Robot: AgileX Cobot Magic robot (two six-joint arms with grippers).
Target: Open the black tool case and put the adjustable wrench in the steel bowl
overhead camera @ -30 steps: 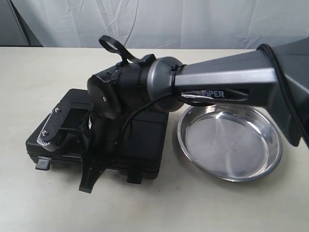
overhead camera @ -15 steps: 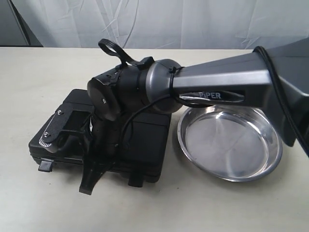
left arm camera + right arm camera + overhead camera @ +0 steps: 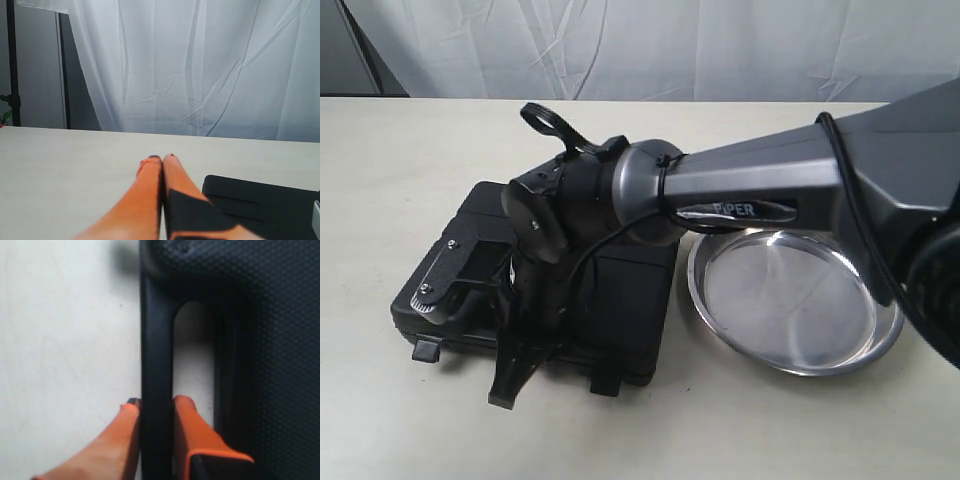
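The black tool case (image 3: 620,300) lies flat with its lid down on the table, left of the steel bowl (image 3: 790,300), which holds nothing. My right gripper (image 3: 505,392) reaches across to the case's front edge. In the right wrist view it (image 3: 156,402) is part open around the bar of the case's cut-out handle (image 3: 156,340), one finger on each side. My left gripper (image 3: 162,159) is shut on nothing above bare table, beside a corner of the case (image 3: 260,205). The adjustable wrench is hidden.
Two small latches (image 3: 425,350) (image 3: 603,385) stick out from the case's front edge. The pale table (image 3: 420,150) runs back to a white curtain (image 3: 670,50). My right arm (image 3: 770,180) passes over the bowl's far rim.
With my right gripper on its handle, the case has slid and turned a little to the right. The right arm's wrist has dropped slightly. The bowl has not moved.
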